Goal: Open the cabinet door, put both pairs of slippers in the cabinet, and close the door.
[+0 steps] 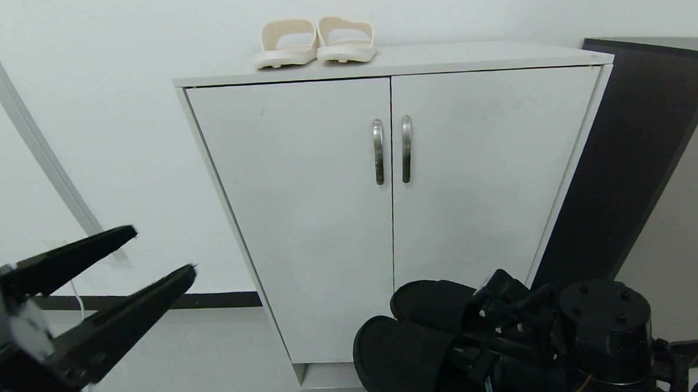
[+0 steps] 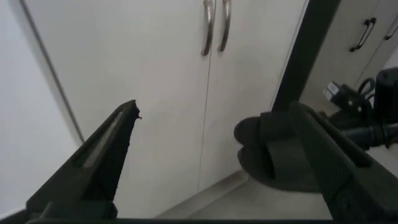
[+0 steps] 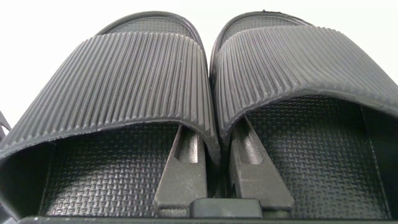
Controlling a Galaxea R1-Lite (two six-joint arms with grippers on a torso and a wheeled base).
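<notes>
**Hazards**

- Both doors of the cabinet point(image 1: 303, 221) are shut, so the door-opening step is judged not yet done. The left handle point(image 1: 378, 151) and right handle point(image 1: 406, 148) stand just beside each other. A wide-open hand closing there could catch both bars, or the wrong one, and strain both doors.
- The black slippers point(image 1: 414, 334) hang low, close in front of the right door. A door swung outward could strike them and knock them out of the grip.
- The black pair appears to be held only by its adjoining inner edges. A fast swing could let one slipper rotate or drop.
- The beige slippers point(image 1: 314, 41) sit on the cabinet top near its front edge. A jolt to the cabinet could shift them off.

**Hand state**

- Left hand point(image 1: 163, 249): fingers spread wide apart, holding and touching nothing. It is low and to the left of the cabinet, well apart from the handles.
- Right hand point(image 3: 216, 163): one finger inside each black slipper, clamped together on the two inner walls between them
</notes>
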